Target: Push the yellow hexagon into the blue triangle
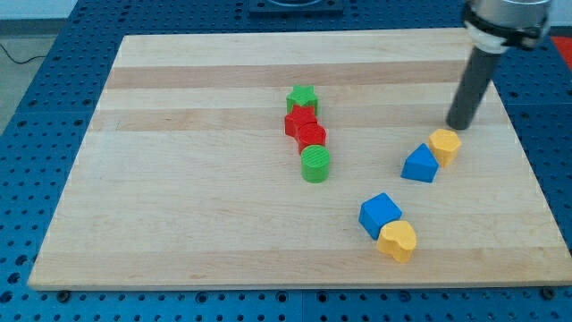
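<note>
Where the wooden board (179, 224) comes closest to the view's bottom, we find a yellow heart-like block (397, 240) touching a blue cube (380, 215), which sits just up and to the view's left of it. Farther up and toward the view's right lies the blue triangle (420, 165), and the yellow hexagon (444, 145) rests against its upper right side, the two in contact. Our tip (459, 126) stands just above the hexagon, slightly toward the view's right, very near it; we cannot tell if it touches. We carry no jaws or fingers, only the bare rod, so nothing is gripped.

The rod rises nearly upright from our tip, leaning a little toward the view's right, into a pale collar at the view's top right corner.

Near the board's middle, well apart from our tip, a green cylinder (315, 165) sits lowest in a close column; above it come a red cylinder-like block (312, 137), a red star (300, 120) and a green star (303, 97), each touching the next.

The board's right edge runs near the hexagon, with a modest strip of wood between. Bare wood spreads wide over the view's left half and along the top.
</note>
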{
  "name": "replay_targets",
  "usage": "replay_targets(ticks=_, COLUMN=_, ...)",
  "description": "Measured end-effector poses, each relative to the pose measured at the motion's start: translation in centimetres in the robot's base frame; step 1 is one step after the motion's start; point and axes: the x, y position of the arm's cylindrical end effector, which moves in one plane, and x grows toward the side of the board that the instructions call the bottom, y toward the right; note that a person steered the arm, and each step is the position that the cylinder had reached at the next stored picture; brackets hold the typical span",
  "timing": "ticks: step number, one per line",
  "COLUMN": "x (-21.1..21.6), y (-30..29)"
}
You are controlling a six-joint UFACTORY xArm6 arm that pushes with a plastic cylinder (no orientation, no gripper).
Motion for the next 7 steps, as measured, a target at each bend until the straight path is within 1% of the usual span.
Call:
replay_targets(ticks=1, x=3.0, y=4.2)
replay_targets(ticks=2, x=5.2, y=5.1)
replay_targets(ticks=3, x=5.3, y=4.4)
replay_targets(ticks=7, x=1.6, y=-4.3)
